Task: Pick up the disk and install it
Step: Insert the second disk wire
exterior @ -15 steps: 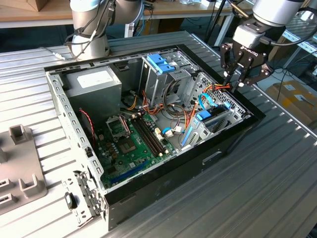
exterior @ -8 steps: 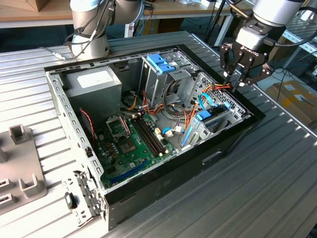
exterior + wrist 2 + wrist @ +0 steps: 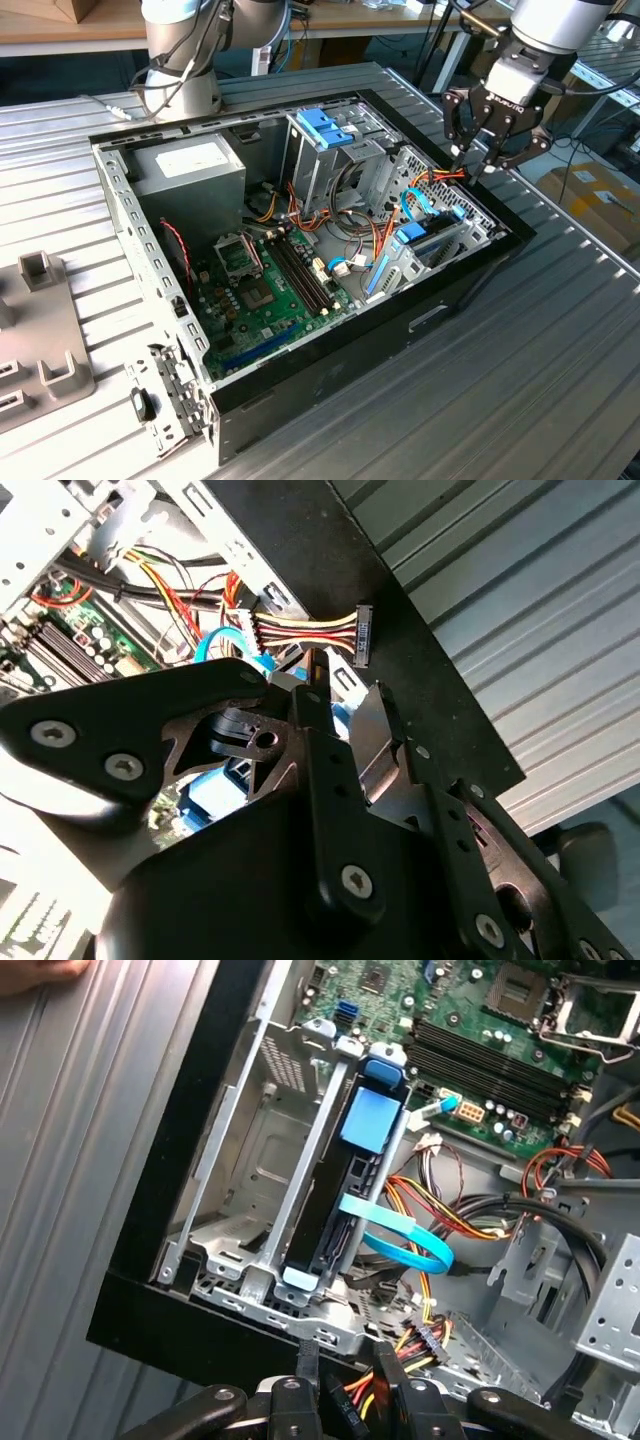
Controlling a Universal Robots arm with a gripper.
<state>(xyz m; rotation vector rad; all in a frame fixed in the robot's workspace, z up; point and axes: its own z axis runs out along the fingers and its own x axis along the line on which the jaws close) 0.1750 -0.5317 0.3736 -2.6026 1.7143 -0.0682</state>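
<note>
Blue-framed disk (image 3: 345, 1195) seated in drive cage (image 3: 250, 1260), pincer (image 3: 478, 160) above

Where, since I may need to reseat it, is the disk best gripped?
Probably the light-blue carrier tab on its exposed edge, coming straight in through the open side of the case. The disk stands on edge between grey cage rails, which block its faces; avoid the blue flat cable.
</note>
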